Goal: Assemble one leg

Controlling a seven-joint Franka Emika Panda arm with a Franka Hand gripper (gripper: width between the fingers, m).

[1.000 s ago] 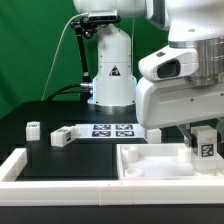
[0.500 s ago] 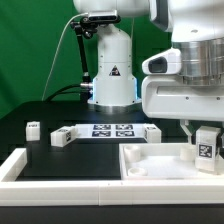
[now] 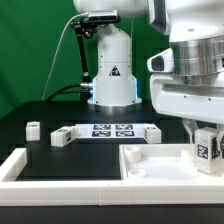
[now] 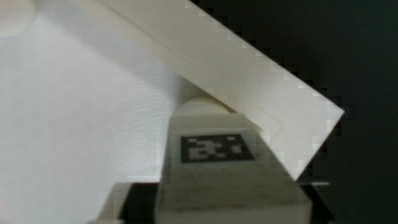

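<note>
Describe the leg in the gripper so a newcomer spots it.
Find the large white tray at the exterior view's right. Over its right end, the gripper holds the leg, a small tagged white block. The other small blocks lie loose, further left.

White Panda arm (image 3: 190, 90) sits at the exterior view's right, wrist vertical, two-finger gripper (image 3: 205, 150) pointing straight down. Jaws closed on the small white plastic tagged leg (image 3: 206, 147), one finger either side, leg upright.

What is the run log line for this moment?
gripper: shut on leg | leg: upright, tag visible | place: at tray-like piece, exterior view's right | contact: cannot tell
</note>
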